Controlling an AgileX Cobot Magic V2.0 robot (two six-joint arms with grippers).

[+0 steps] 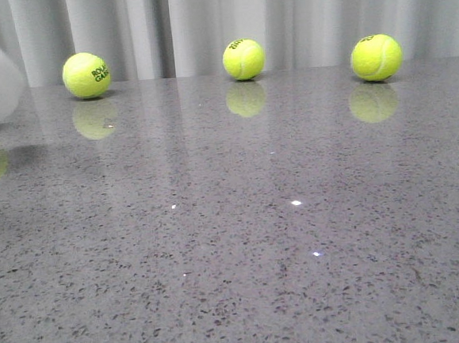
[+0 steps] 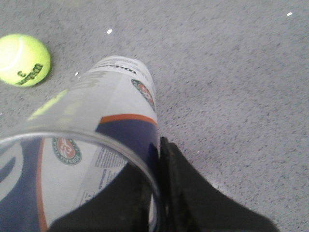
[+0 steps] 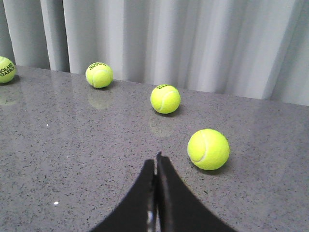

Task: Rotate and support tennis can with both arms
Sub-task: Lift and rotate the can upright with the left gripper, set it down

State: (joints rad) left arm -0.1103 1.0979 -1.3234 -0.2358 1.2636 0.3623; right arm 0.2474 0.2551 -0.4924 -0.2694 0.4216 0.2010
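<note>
1. The tennis can [image 2: 104, 140] is showing as a clear plastic cylinder with a white-and-navy label, an orange stripe and a round crest, tilted over the grey speckled surface [image 2: 231, 87].
2. The left gripper [image 2: 157, 193] is gripping the can's open rim, its jaws pressing on the wall from inside and outside.
3. A yellow tennis ball [image 2: 23, 60] is lying on the surface just beyond the can's far end.
4. The right gripper [image 3: 156, 166] is holding its jaws pressed together, empty, near another ball [image 3: 208, 149].
</note>
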